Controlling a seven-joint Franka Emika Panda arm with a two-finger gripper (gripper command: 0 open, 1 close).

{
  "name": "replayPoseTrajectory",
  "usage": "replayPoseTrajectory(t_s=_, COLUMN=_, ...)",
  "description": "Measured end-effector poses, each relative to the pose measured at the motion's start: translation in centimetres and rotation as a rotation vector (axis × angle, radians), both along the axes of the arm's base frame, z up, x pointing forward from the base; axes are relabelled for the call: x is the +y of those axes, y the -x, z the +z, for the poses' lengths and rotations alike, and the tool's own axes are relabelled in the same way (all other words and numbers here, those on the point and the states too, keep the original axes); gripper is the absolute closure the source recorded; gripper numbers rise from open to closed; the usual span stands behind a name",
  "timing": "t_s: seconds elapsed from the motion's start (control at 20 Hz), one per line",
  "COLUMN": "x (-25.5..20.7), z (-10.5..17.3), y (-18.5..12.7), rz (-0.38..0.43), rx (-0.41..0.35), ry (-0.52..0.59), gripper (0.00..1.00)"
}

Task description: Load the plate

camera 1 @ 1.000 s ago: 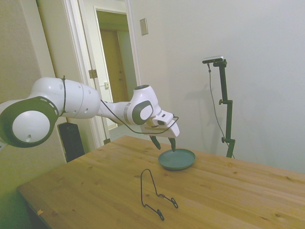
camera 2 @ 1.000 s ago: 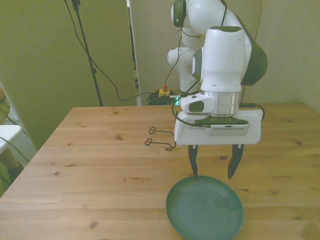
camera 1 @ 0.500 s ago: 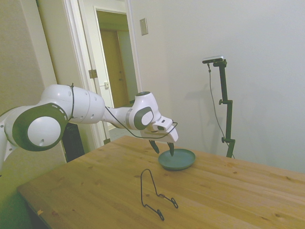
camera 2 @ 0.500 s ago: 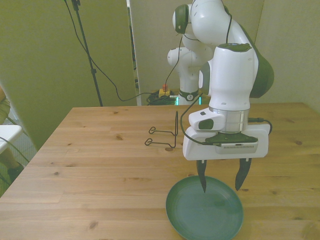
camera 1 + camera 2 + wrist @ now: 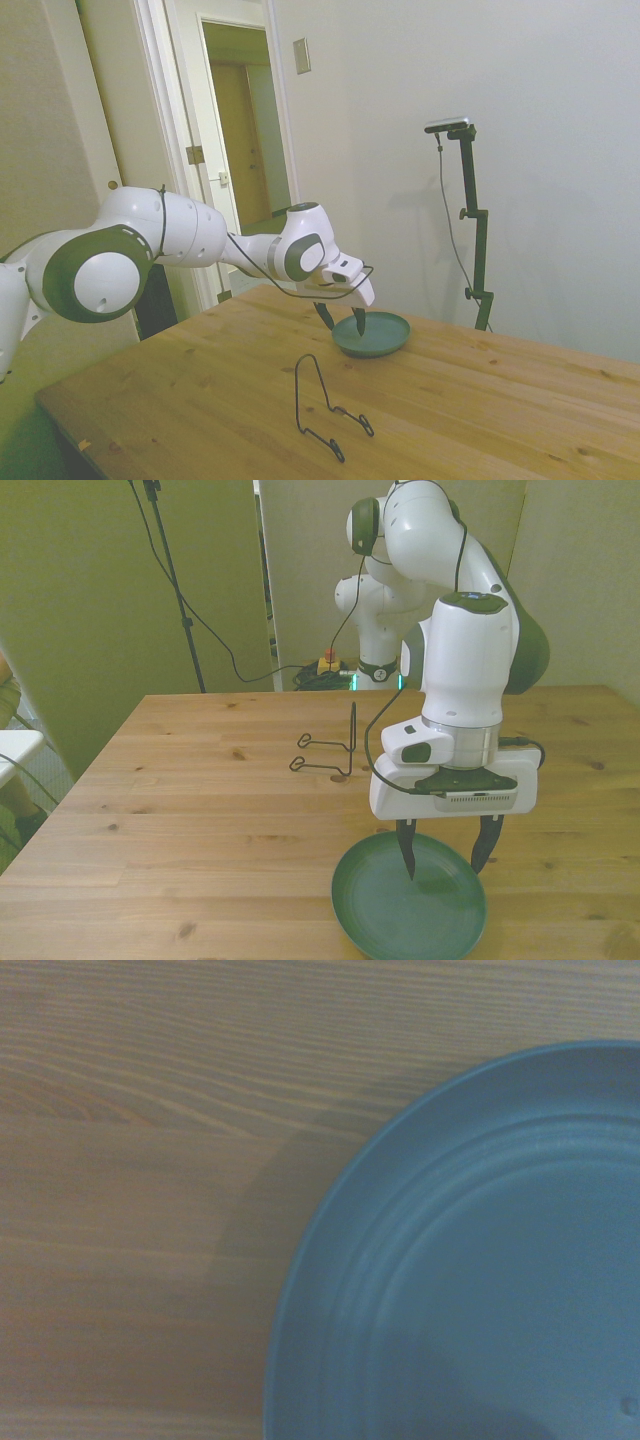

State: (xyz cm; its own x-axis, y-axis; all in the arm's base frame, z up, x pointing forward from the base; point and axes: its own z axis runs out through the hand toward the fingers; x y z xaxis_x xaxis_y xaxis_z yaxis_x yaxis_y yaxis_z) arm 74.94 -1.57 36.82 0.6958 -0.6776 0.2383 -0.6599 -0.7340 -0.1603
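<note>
Wooden planking forms your surface (image 5: 180, 810), seen here in the front view. Nearest the camera, at lower right of frame, your teal plate (image 5: 380, 920) lies flat on the wood. Your gripper (image 5: 444, 854) hangs directly over its far half, fingers (image 5: 407, 846) spread wide, one tip pointing down inside the dish, the other outside its rim. Beyond, at mid-frame, a black wire stand (image 5: 325, 753) sits apart from the plate. Your white arm (image 5: 465, 650) rises behind.
</note>
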Motion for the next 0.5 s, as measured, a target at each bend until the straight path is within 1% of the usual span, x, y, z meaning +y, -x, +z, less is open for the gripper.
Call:
replayPoseTrajectory(t_s=0.2, x=0.3, z=-0.7, y=-0.4, rz=0.007, rx=0.003, ry=0.012, gripper=0.00)
replayPoseTrajectory(t_s=0.35, x=0.5, z=-1.2, y=-0.6, rz=0.017, rx=0.009, ry=0.049, gripper=0.00)
replayPoseTrajectory(t_s=0.5, x=0.5, z=-1.1, y=-0.9, rz=0.030, rx=0.005, ry=0.096, gripper=0.00)
